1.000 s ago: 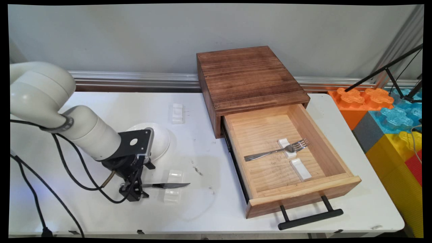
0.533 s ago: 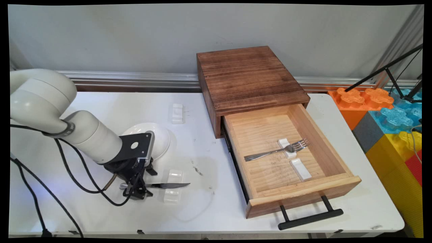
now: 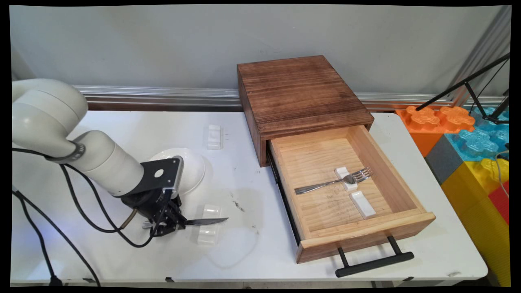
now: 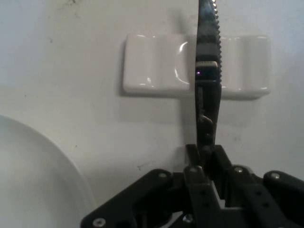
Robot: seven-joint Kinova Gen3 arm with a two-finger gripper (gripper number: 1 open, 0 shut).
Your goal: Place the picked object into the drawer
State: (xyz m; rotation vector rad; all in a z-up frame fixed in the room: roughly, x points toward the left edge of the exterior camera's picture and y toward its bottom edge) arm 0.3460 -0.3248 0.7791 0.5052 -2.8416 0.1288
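The knife has its handle mostly hidden inside the gripper, whose fingers are clamped tight on it; its toothed blade sticks out to the right over a small white rest. Since a second ago the gripper has lowered slightly, closing on the knife. A white plate lies just beyond on the table.

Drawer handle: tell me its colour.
Black handle, clearest in the main view.
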